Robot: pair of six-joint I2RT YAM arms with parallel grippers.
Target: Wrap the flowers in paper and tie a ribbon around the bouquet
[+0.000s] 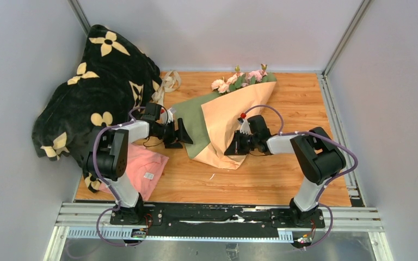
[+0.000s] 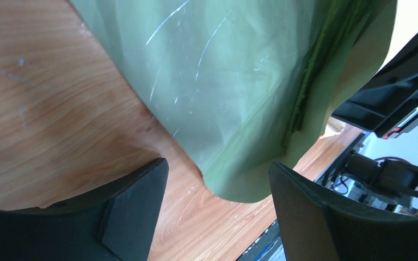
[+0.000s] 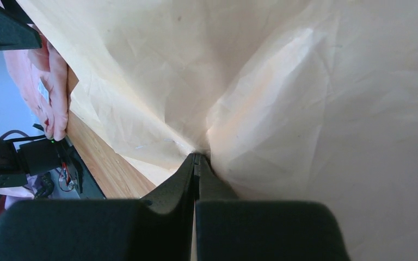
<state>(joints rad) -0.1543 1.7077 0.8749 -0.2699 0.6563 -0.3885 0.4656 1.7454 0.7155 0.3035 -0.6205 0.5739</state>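
Observation:
The bouquet lies diagonally on the wooden table, with the flowers [image 1: 239,80] poking out at its far end. The paper [image 1: 231,117] is folded peach side up over the stems, and an olive-green flap [image 1: 196,117] spreads out on the left. My left gripper [image 1: 179,137] stands open at that flap's near edge. In the left wrist view the green paper [image 2: 223,81] reaches between the fingers [image 2: 136,206] without touching them. My right gripper [image 1: 232,149] is shut on the peach paper [image 3: 283,81], pinching a crease at its tips [image 3: 196,156]. The ribbon [image 1: 168,82] lies bunched by the blanket.
A black blanket [image 1: 98,92] with cream flower prints is heaped at the back left. A pink cloth [image 1: 141,166] with a white label lies near the left arm's base. Grey walls enclose the table [image 1: 283,174] on three sides.

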